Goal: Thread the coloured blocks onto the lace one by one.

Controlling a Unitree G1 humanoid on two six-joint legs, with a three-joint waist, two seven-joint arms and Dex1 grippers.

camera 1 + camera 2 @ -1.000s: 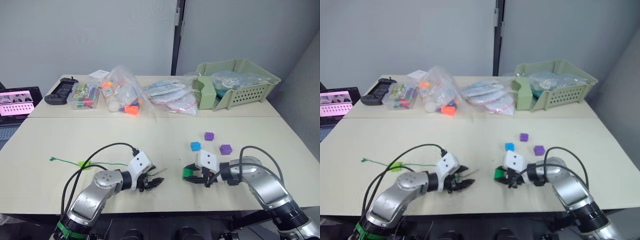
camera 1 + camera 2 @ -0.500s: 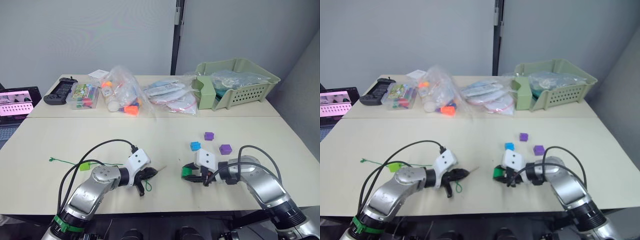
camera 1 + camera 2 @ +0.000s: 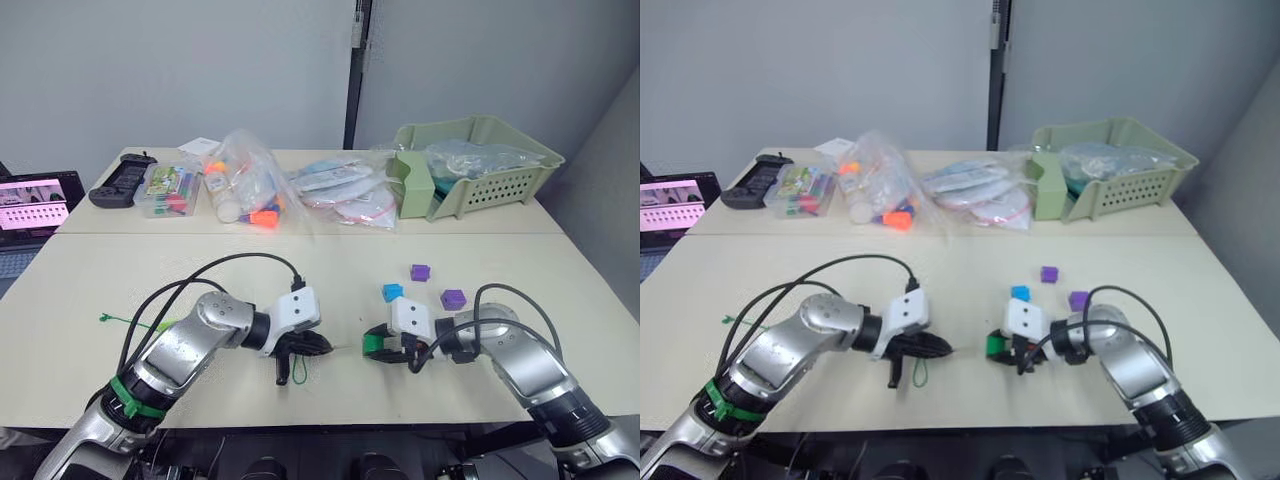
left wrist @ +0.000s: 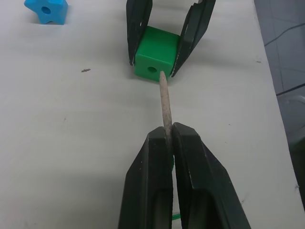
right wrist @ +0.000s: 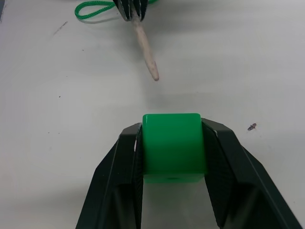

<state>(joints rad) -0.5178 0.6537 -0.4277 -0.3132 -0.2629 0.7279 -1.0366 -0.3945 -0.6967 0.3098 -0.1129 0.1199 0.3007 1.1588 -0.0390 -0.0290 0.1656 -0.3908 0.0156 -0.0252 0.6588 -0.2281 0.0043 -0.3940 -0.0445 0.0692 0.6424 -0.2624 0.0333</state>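
Tabletop: lace tip nears green cube in right pincer.

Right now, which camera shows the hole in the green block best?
The left wrist view: the green block faces it, hole open toward the lace tip. The right wrist view shows the block's back between the fingers; in the eye views it is tiny, the hole indistinct.

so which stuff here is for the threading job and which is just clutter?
Job: lace pinched in left gripper; green cube in right gripper; blue block; two purple cubes.

Clutter: bagged toys; green basket; controller; laptop.
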